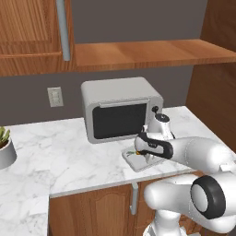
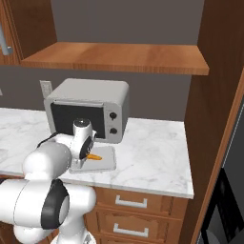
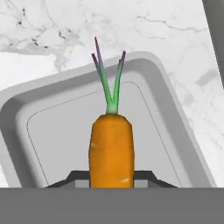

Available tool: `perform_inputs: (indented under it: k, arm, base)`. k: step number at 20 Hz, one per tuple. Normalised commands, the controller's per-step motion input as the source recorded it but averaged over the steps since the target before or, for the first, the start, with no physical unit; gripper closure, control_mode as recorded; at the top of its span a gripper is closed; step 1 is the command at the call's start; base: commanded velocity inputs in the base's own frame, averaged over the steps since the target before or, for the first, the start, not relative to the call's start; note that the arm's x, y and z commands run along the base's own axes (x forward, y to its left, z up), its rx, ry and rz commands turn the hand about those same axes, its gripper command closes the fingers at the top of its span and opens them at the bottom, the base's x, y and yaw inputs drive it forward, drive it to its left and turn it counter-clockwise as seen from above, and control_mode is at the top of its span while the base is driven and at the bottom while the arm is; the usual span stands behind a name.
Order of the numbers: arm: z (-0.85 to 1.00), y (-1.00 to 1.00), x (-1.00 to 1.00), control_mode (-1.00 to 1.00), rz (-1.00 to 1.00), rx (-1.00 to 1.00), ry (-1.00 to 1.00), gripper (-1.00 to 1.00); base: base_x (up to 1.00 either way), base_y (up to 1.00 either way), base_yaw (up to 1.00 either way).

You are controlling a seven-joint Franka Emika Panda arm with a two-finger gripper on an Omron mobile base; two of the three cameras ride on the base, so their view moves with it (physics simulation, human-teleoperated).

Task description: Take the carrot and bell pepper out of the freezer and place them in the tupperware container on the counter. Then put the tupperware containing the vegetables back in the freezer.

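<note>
On the counter (image 1: 55, 152) there is one tupperware container (image 3: 30, 131) near the front edge, one carrot (image 3: 111, 151) over it, one microwave (image 1: 120, 108) behind it, and one plant pot (image 1: 5, 150) at the left edge.

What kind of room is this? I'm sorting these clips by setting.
A kitchen, rendered rather than real: a microwave stands on a marble counter over wooden cabinets, below a wooden wall shelf. A carrot hangs over a tupperware container.
</note>
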Motion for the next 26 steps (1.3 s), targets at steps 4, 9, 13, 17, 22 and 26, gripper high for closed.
perform_inputs:
  k: [4,9,13,17,22,26]
  arm:
    - [-0.18,0.0,0.0,-1.0,0.03,0.0,0.0,-1.0]
    - [0.0,0.0,0.04,-1.0,0.06,0.0,0.0,-1.0]
    - [0.0,0.0,0.0,-1.0,0.06,0.0,0.0,-1.0]
    - [0.58,-0.01,-0.24,-1.0,0.01,0.0,-0.05,-1.0]
    - [0.98,0.0,-0.72,-1.0,0.0,0.0,-0.06,-1.0]
    - [1.0,0.0,-0.92,-1.0,-0.02,0.0,-0.02,-1.0]
  base:
    - [0.0,0.0,0.0]
    - [0.0,0.0,0.0]
    - [0.0,0.0,0.0]
    - [0.0,0.0,0.0]
    - [0.0,0.0,0.0]
    - [0.0,0.0,0.0]
